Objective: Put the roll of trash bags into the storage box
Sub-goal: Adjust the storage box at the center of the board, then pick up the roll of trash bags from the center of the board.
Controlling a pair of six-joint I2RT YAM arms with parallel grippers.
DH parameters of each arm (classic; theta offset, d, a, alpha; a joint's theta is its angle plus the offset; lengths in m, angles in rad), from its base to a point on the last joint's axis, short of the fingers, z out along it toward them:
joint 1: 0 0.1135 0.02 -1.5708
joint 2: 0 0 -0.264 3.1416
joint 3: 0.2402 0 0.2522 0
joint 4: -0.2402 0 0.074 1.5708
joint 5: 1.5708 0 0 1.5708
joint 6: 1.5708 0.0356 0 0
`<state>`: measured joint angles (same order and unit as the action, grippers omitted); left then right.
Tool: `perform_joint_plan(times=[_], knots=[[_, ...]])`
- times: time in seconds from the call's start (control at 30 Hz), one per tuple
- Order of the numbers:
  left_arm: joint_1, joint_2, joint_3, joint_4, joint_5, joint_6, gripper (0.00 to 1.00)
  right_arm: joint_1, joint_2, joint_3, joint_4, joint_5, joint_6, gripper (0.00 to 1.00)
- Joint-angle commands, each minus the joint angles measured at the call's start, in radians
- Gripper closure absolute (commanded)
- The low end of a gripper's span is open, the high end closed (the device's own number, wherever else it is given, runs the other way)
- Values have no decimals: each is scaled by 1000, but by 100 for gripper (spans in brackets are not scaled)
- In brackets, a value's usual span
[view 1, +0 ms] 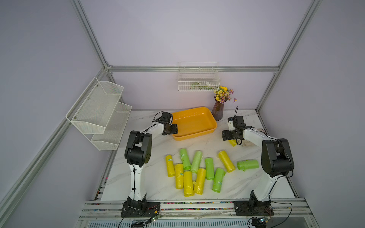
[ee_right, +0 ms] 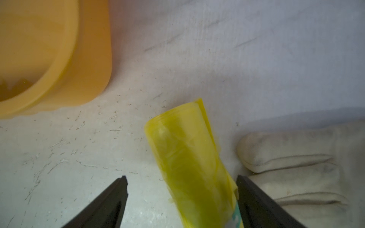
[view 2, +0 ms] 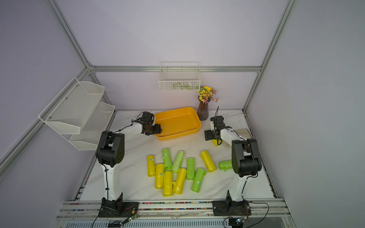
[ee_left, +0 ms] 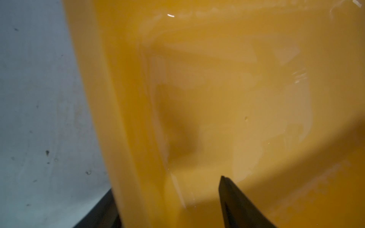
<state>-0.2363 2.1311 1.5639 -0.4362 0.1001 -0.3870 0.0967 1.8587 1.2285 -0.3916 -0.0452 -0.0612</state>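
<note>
My left end effector point(ee_left: 166, 183) straddles the storage box point(view 1: 194, 122) wall, unclamped; my right end effector point(ee_right: 181, 177) stands open around a yellow roll point(ee_right: 183, 150) on the table point(ee_right: 79, 158)

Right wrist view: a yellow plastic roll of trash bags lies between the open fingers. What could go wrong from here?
1. The yellow plastic roll of trash bags lies skewed and close to one side of the open right gripper; closing may twist it or catch only loose film.
2. The white fabric glove sits beside that side; it could get pinched.
3. The left gripper straddles the wall of the orange-yellow plastic storage box; closing or pulling might shift the box.
</note>
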Motion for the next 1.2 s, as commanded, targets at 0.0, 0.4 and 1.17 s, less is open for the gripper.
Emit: perform_joint_plan(times=[0.0, 0.4, 1.17], knots=[[-6, -19, 7, -17, -26, 17, 47, 9, 24, 36, -50, 7, -37, 10], [-7, -154, -145, -61, -53, 202, 74, 34, 96, 65, -80, 66, -92, 18], [-7, -357, -282, -44, 22, 189, 15, 38, 53, 7, -65, 36, -41, 63]])
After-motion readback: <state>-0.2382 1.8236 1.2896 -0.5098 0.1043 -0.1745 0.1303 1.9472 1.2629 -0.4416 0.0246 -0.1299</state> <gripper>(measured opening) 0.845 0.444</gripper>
